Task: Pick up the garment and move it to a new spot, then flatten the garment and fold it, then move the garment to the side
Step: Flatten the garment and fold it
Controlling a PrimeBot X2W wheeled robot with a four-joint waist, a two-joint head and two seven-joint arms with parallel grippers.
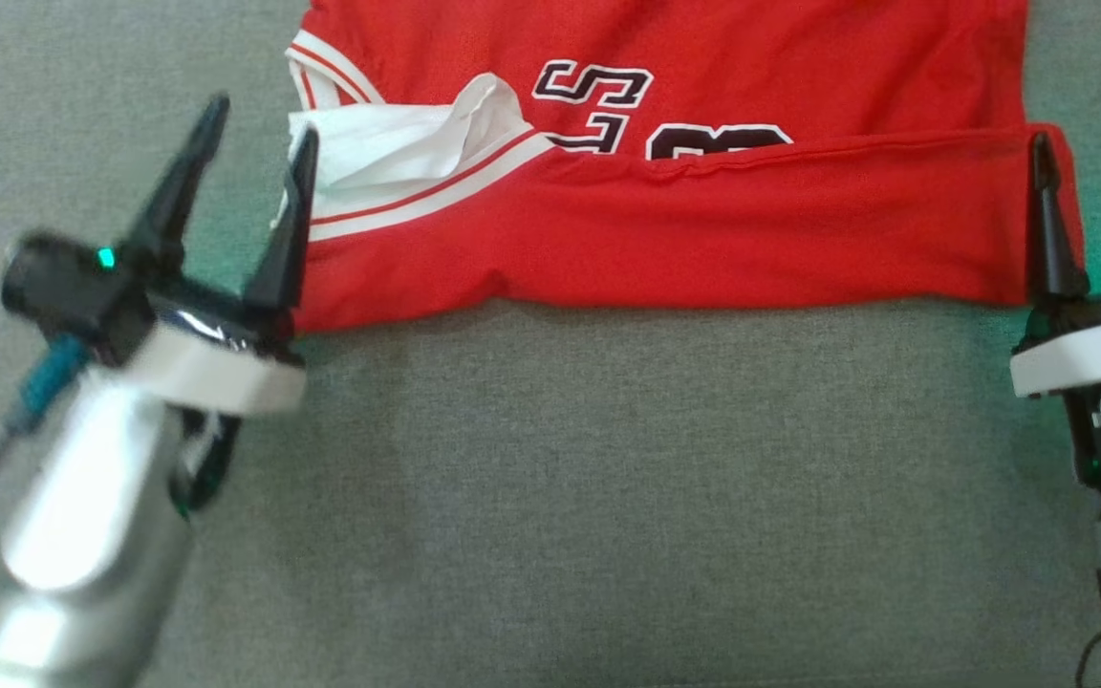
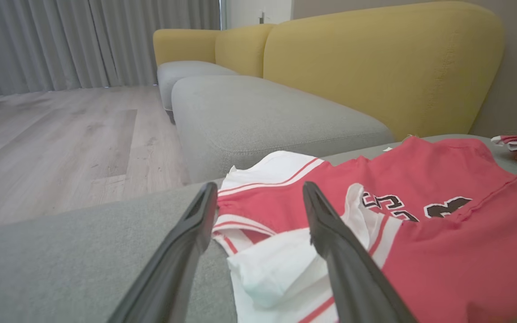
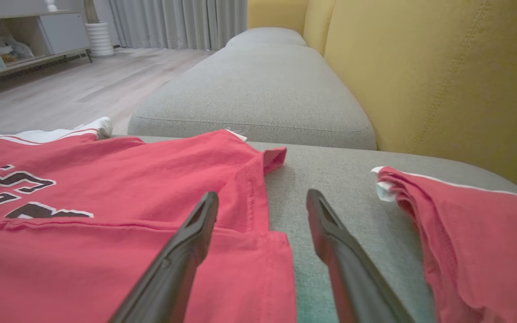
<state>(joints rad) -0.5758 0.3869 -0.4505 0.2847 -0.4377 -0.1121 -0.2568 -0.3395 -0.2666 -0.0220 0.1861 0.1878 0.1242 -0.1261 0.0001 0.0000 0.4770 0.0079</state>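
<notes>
Two ends of the half-folded garment (image 1: 665,229) lie on the sofa cushion (image 1: 550,478), long axis running from my left pincer (image 1: 262,119) to my right pincer (image 1: 1090,134); both stand open, each astride one end.

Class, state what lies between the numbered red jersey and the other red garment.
In the right wrist view, a bare strip of grey cushion separates the jersey from the other red garment; one finger of the right gripper hangs over it.

The grey sofa seat (image 1: 550,497) carries a red jersey (image 1: 703,229) lying flat, its near edge folded over, with white trim at one end. A second red garment (image 3: 478,242) lies near the other end, not touching it.
</notes>
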